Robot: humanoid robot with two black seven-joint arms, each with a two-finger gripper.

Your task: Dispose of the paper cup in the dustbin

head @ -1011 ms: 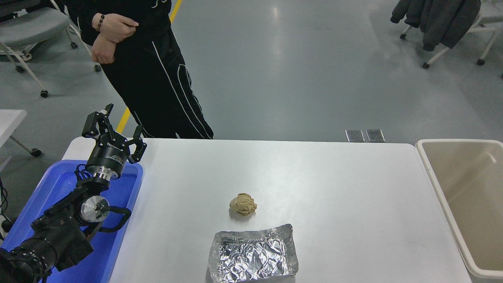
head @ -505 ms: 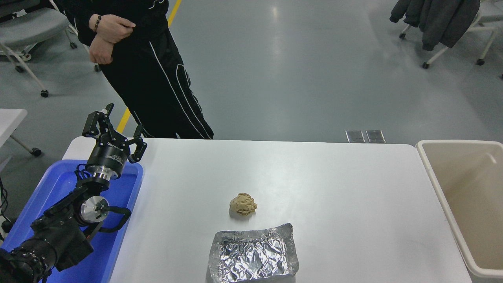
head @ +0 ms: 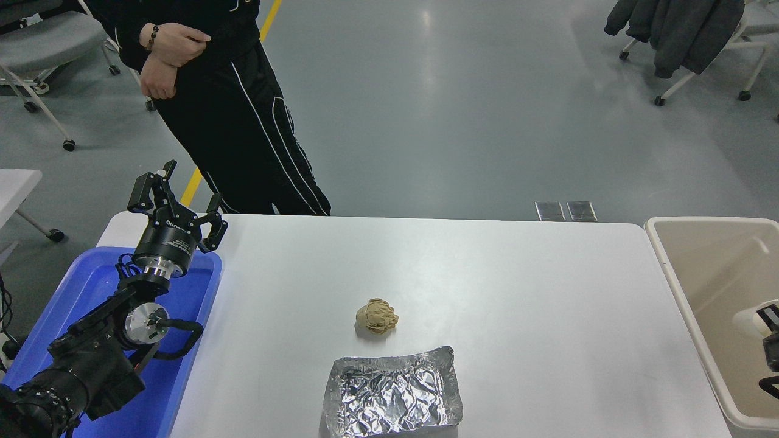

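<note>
Over dustbin (head: 669, 267): right claw (head: 768, 331), paper cup (head: 750, 321).

One dustbin (head: 669, 267), one paper cup (head: 747, 320), one blue tray (head: 91, 286), one paper ball (head: 377, 316), one foil tray (head: 392, 392), one person (head: 231, 121).

Almost no readable text

The only lettering in view is a short white word printed on the black body of the left hand (head: 174, 210), above the blue tray (head: 91, 286); it is too small and blurred to make out. The foil tray (head: 392, 392), the paper ball (head: 377, 316), the worktop (head: 487, 274) and the dustbin (head: 675, 280) carry no print.
</note>
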